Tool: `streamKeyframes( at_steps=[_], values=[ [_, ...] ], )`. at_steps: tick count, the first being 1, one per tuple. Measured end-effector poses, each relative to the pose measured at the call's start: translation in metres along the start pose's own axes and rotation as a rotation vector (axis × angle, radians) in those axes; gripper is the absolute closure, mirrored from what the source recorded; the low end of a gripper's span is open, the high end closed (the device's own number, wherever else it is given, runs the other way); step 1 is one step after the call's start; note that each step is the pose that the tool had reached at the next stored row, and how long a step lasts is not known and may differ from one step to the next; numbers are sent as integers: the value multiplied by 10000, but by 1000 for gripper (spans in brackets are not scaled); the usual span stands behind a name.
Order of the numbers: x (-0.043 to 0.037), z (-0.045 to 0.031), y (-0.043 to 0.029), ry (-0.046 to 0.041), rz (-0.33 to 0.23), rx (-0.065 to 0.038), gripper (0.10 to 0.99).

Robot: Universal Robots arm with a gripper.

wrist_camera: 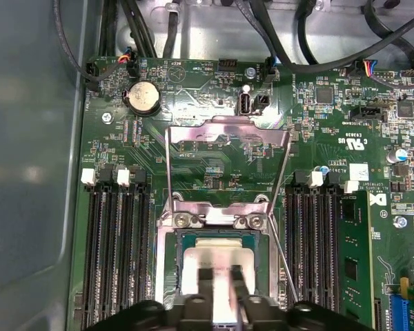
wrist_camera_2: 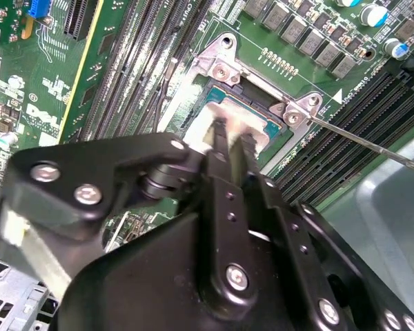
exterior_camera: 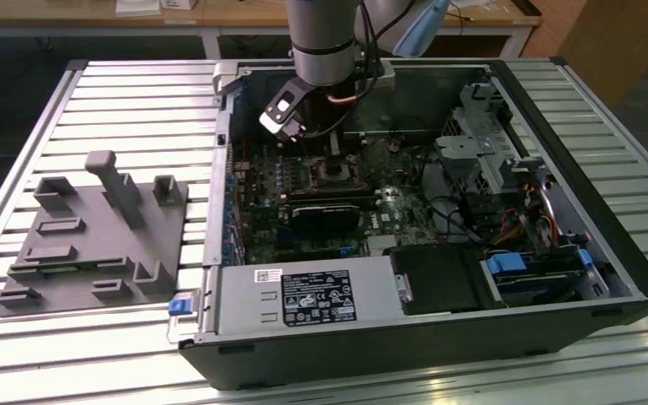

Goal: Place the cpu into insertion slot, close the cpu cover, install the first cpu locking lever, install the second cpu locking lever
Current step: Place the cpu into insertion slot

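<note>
**A:** What is the overall layout?

**B:** An open computer case (exterior_camera: 611, 253) lies on a slatted tabletop (exterior_camera: 99, 101). In the exterior view, the arm (exterior_camera: 321, 34) enters from twelve o'clock, and a grey fixture block (exterior_camera: 88, 245) sits at nine o'clock of the case.

**A:** Where is the chip?

**B:** The cpu (wrist_camera: 217, 258) lies flat inside the insertion slot (wrist_camera: 176, 265). The cpu cover (wrist_camera: 228, 132) is swung back, which probably keeps the slot reachable. The tool (wrist_camera: 221, 279) is right at the chip's face. Its fingers (wrist_camera: 205, 286) are a narrow gap apart, with nothing visible clamped between them. I cannot tell whether they touch the chip.
</note>
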State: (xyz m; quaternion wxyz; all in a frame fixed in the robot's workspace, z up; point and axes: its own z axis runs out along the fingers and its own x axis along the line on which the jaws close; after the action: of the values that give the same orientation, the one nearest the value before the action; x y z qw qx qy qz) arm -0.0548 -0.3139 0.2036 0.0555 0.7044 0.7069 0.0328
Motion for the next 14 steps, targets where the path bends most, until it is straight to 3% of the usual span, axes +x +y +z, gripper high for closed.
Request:
streamKeyframes(
  at_steps=[4,14],
  values=[
    [0,-1,0,0,0,0,980],
    [-1,-37,4,-2,0,1,980]
  ],
)
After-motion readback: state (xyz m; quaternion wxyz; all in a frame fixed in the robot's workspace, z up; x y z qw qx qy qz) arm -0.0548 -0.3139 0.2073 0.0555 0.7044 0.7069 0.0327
